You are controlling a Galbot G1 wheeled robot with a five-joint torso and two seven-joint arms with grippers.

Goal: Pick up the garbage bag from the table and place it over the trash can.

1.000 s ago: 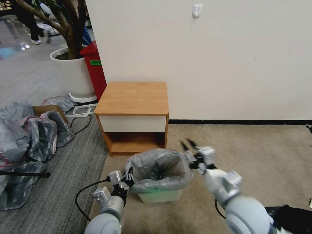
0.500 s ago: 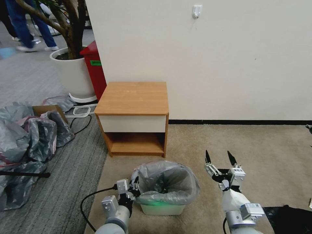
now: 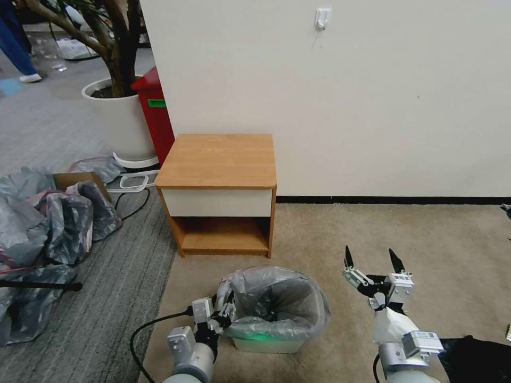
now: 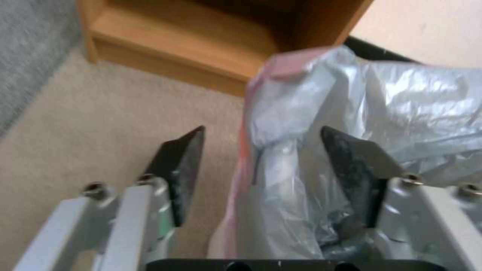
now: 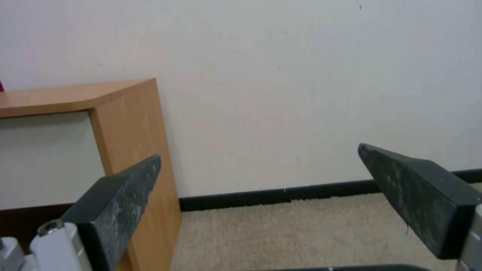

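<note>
The grey garbage bag (image 3: 277,303) lines the cream trash can (image 3: 266,344), its edge folded out over the rim. The can stands on the beige carpet in front of the wooden table (image 3: 218,159), whose top is bare. My left gripper (image 3: 226,311) is at the can's left side. The left wrist view shows this gripper (image 4: 263,130) open, with the bag's pink-edged fold (image 4: 281,180) between the fingers. My right gripper (image 3: 372,258) is open to the right of the can, apart from the bag. The right wrist view has that gripper (image 5: 258,152) facing the wall and the table's side (image 5: 125,124).
A heap of grey bags with a cardboard box (image 3: 48,223) lies on the grey carpet at the left. Behind it stand a white planter (image 3: 120,119) and a tall red bin (image 3: 157,114). A black cable (image 3: 143,330) trails by my left arm. The wall closes the back.
My right gripper has drawn back from the bag's right rim and now stands off to the right. The can with the bag has slid a little toward me along with my left gripper.
</note>
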